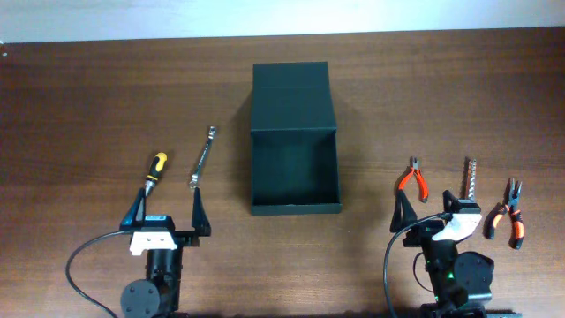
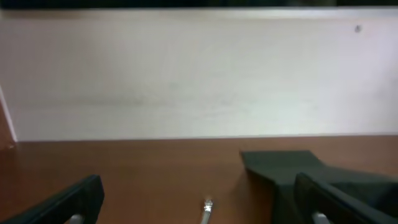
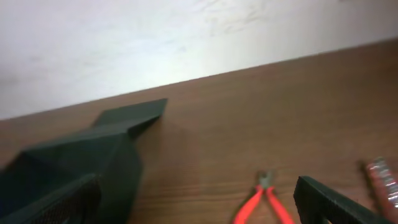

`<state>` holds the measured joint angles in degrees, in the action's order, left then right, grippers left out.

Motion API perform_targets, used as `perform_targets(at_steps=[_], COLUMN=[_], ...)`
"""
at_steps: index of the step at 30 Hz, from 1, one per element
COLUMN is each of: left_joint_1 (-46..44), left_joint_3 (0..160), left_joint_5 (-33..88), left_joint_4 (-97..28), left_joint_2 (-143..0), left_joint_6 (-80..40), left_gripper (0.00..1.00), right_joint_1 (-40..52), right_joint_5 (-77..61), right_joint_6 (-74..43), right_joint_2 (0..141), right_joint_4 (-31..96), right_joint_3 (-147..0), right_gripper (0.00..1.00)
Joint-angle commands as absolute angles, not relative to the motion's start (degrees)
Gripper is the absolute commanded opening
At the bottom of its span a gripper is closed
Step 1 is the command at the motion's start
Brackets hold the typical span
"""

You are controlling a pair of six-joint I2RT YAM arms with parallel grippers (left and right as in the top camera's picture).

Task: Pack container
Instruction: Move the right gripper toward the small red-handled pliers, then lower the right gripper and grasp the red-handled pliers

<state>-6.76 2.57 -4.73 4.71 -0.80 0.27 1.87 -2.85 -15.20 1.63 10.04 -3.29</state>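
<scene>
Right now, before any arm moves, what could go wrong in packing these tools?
1. The screwdriver and the wrench lie close together ahead of the open left gripper; reaching for one may nudge the other.
2. The red pliers lie close to the open right gripper; a low move might push them.
3. A tool carried low could hit the near wall of the container and shift it.

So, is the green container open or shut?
Open and empty: the container shows its bare inside, with the lid folded back.
</scene>
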Motion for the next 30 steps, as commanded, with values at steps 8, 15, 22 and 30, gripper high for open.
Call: perform_targets(at_steps=[8,15,22,30], left_joint_1=[-6.4,-6.4,-6.4,-6.4], left_joint_3=[28.5,46.5,56.0,56.5], left_joint_5=[2.8,2.8,4.8,6.9], left_joint_4=[-25.5,-42.0,-53.9,-54.9], left_joint_2=[-19.2,-43.5,-61.3,-67.5], left_joint_6=[-0.1,0.5,0.4,0.4], left_gripper=[0.99,0.99,0.99,0.99], right_joint_1=[2.2,2.2,2.2,2.2], right_joint_5=[-10.4,-9.7,-5.8,-7.3], right_joint_6=[-20.0,-13.2,-12.7,-12.7], right_joint_2=[21.3,45.9,65.4,80.9], right_joint_4=[30.2,60.6,80.1,72.7], right_joint_3=[-27.9,-56.6,-71.8,-72.0], right_gripper=[0.99,0.99,0.99,0.99])
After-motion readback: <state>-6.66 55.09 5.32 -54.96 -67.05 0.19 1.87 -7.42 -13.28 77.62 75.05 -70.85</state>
